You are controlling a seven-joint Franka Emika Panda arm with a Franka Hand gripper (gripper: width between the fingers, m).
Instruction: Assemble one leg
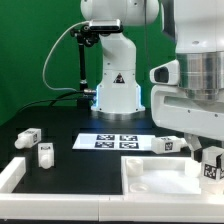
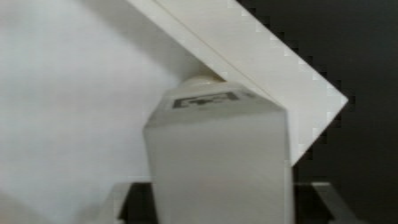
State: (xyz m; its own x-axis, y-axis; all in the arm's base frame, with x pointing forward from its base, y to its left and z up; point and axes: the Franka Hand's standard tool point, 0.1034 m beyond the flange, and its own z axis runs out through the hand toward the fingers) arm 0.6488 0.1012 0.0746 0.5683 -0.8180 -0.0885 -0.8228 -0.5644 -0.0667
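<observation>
My gripper (image 1: 208, 152) hangs at the exterior view's right, over the right edge of the white tabletop (image 1: 150, 182). It is shut on a white leg (image 1: 212, 166) with tag marks. In the wrist view the leg (image 2: 217, 150) fills the space between my dark fingers (image 2: 150, 200), and its far end sits at a corner of the tabletop (image 2: 107, 110). Whether the end touches the corner I cannot tell. Three more legs lie on the black table: two at the left (image 1: 30, 137) (image 1: 45, 152) and one behind the tabletop (image 1: 165, 144).
The marker board (image 1: 115, 141) lies in the middle of the table in front of the robot base (image 1: 115, 85). A white L-shaped rail (image 1: 12, 175) sits at the front left. A black cable runs down behind the base.
</observation>
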